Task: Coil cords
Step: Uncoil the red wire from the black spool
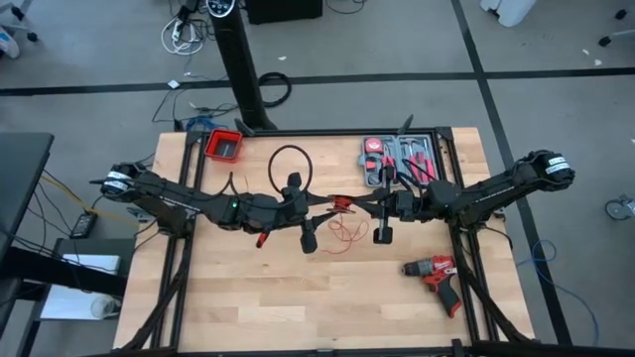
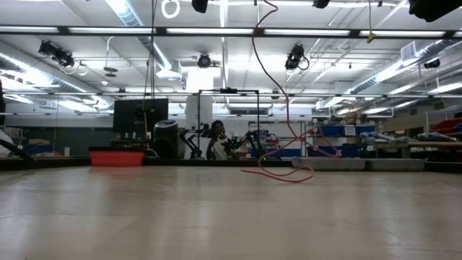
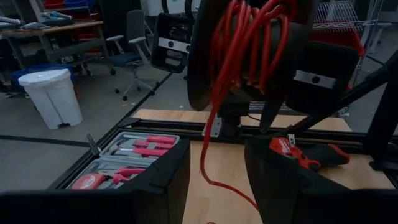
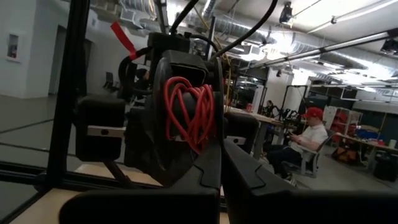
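Cord (image 1: 342, 204): thin red wire, wound into a small bundle held in the air above the middle of the table, left of the tool case; a loose tail (image 1: 346, 234) drops from it and lies in loops on the wood. Its black stretch and ends are not made out.
Cord, close up: in the left wrist view the red turns (image 3: 249, 43) wrap a black spool; in the right wrist view the same kind of winding (image 4: 189, 112) sits on a black spool between the grippers.
Cord, low view: a red strand (image 2: 278, 108) hangs from beyond the upper edge down to a loop on the tabletop; both grippers are cut off there.
Left gripper (image 1: 327, 202): at the bundle, coming from the side away from the tool case; jaws stand part open.
Right gripper (image 1: 359, 203): at the bundle, on the tool-case side; jaws closed together, their tips lost behind the wire.
Black loop (image 1: 289, 165): a loop of the left arm's cable, in the air above the table, left of the tool case.
Tool case (image 1: 399, 159): open, red-handled tools inside, partly covered by the right arm.
Red bin (image 1: 224, 145): far left of the tool case, at the table's back edge.
Drill (image 1: 438, 275): red and black, lying on the table in front of the tool case.
Person (image 4: 305, 146): seated in the room beyond the table, red cap, seen in the right wrist view.
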Action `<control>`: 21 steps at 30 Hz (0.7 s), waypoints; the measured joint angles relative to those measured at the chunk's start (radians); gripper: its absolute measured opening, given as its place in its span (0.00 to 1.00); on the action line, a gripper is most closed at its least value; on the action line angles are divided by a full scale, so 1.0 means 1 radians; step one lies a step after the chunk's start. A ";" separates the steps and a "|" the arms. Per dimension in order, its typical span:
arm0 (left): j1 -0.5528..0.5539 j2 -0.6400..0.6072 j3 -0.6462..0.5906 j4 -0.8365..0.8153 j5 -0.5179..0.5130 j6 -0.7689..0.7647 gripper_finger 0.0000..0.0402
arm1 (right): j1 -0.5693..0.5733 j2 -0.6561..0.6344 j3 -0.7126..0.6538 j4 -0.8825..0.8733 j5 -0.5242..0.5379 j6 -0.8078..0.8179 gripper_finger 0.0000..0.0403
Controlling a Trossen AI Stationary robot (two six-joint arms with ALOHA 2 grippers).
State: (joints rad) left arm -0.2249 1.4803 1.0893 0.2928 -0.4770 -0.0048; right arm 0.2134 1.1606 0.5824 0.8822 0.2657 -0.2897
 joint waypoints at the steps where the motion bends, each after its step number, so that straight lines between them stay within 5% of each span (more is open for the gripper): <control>1: 0.000 0.000 0.000 0.000 0.000 0.000 0.39 | 0.000 0.000 0.000 0.000 0.000 0.000 0.00; 21: 0.000 0.000 0.000 -0.033 -0.001 0.000 0.39 | 0.000 0.000 0.000 -0.010 -0.008 0.000 0.00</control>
State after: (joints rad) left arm -0.2245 1.4799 1.0893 0.2596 -0.4782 -0.0044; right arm 0.2134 1.1606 0.5823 0.8725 0.2578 -0.2901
